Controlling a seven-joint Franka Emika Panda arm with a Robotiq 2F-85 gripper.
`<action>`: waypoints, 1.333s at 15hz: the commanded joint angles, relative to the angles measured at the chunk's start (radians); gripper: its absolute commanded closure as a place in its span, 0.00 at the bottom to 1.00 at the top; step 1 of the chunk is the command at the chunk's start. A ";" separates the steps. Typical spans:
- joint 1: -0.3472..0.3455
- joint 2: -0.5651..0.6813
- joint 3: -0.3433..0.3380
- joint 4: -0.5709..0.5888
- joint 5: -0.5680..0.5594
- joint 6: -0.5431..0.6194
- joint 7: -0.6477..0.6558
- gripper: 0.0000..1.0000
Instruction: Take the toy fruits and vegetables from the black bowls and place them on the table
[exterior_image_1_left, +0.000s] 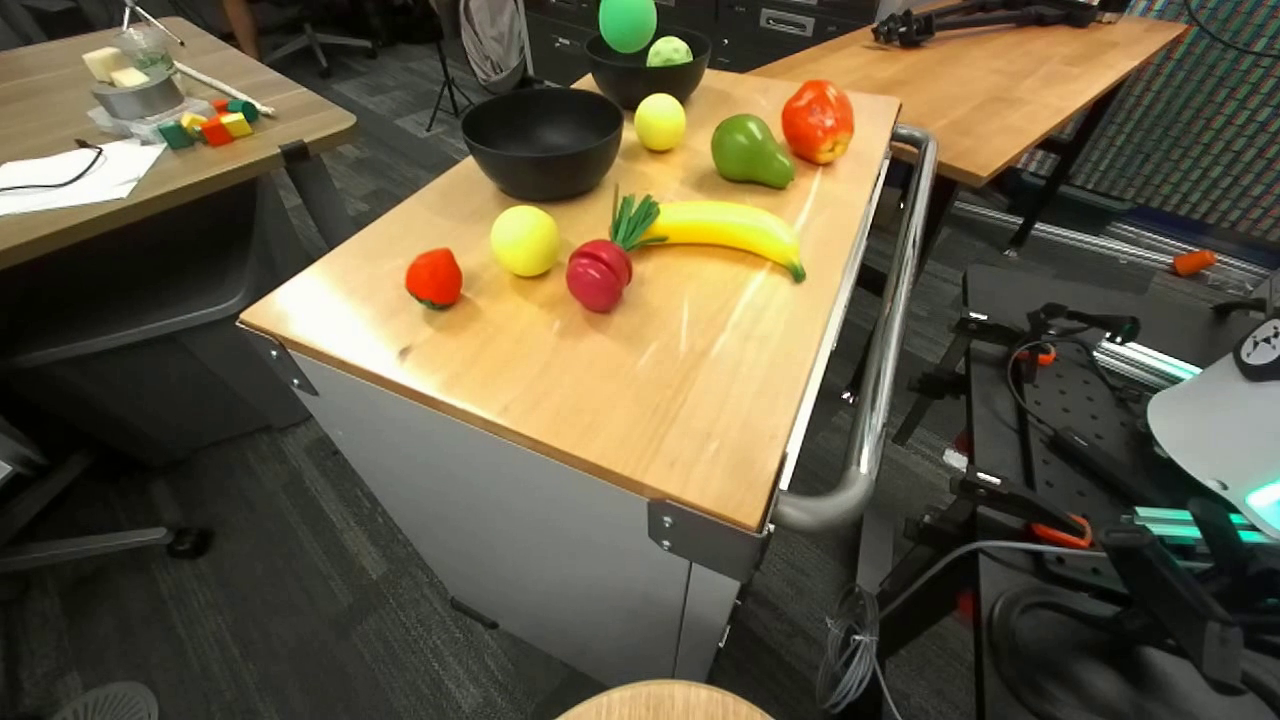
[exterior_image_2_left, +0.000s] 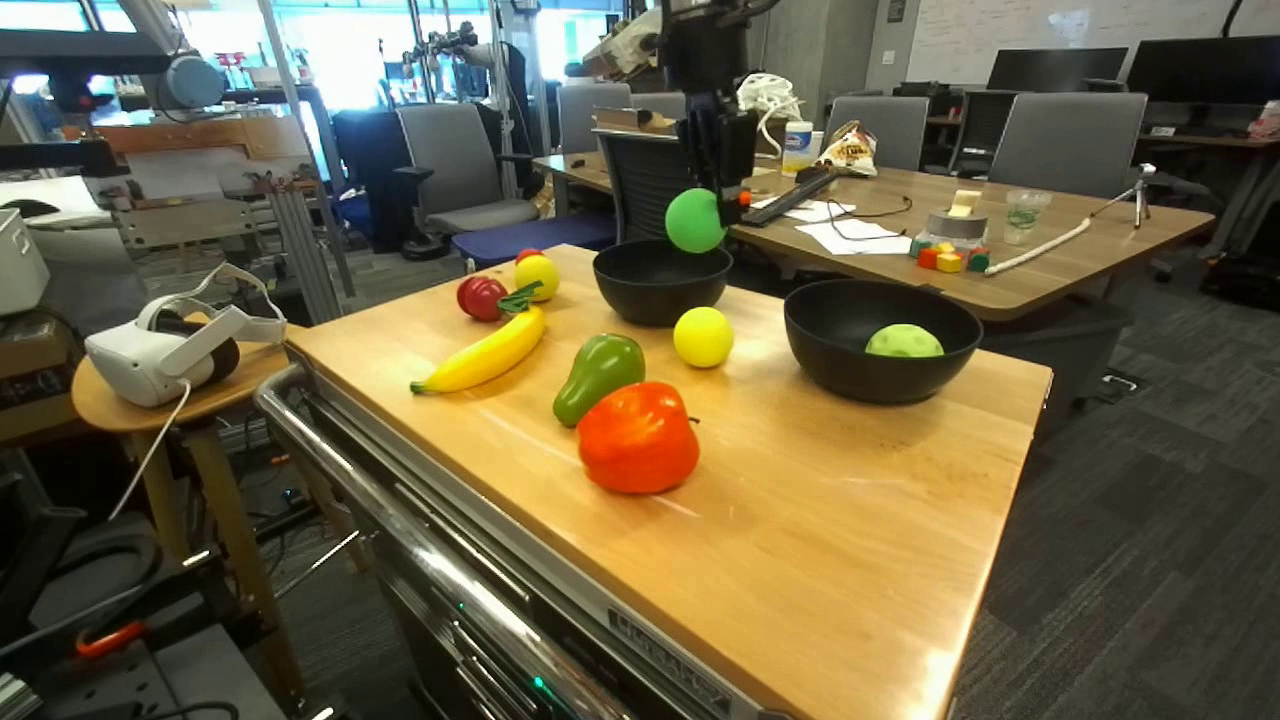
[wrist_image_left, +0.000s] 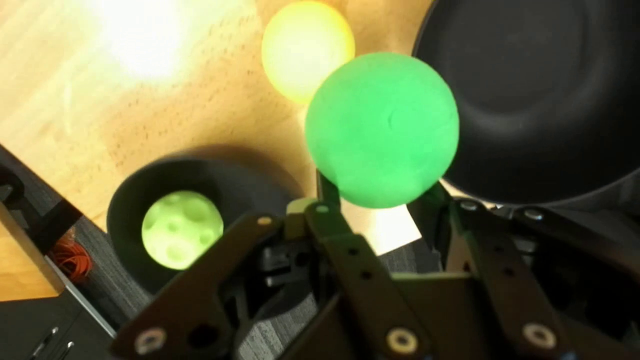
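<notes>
My gripper (wrist_image_left: 380, 192) is shut on a green ball (wrist_image_left: 382, 130), which also shows in both exterior views (exterior_image_1_left: 627, 24) (exterior_image_2_left: 695, 220), held in the air above bowl height. A black bowl (exterior_image_1_left: 648, 90) (exterior_image_2_left: 880, 375) (wrist_image_left: 132, 200) holds a light green dimpled ball (exterior_image_1_left: 669, 51) (exterior_image_2_left: 905, 342) (wrist_image_left: 182, 230). The other black bowl (exterior_image_1_left: 545, 150) (exterior_image_2_left: 662, 290) (wrist_image_left: 515, 75) shows nothing inside. On the wooden top lie two yellow balls (exterior_image_1_left: 660, 122) (exterior_image_1_left: 525, 241), a strawberry (exterior_image_1_left: 434, 278), a red radish-like vegetable (exterior_image_1_left: 598, 275), a banana (exterior_image_1_left: 725, 230), a green pear (exterior_image_1_left: 750, 152) and a red pepper (exterior_image_1_left: 818, 122).
The wooden cart top (exterior_image_2_left: 820, 520) has a metal handle bar (exterior_image_1_left: 900, 300) along one side. A desk (exterior_image_1_left: 300, 110) with blocks and tape and another wooden table (exterior_image_1_left: 960, 100) stand nearby. A headset (exterior_image_2_left: 180, 340) rests on a stool.
</notes>
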 joint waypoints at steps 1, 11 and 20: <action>0.034 -0.147 0.025 -0.248 -0.058 0.098 0.101 0.86; 0.015 -0.358 0.109 -0.681 -0.102 0.362 0.246 0.86; -0.039 -0.412 0.108 -0.696 -0.058 0.465 0.091 0.19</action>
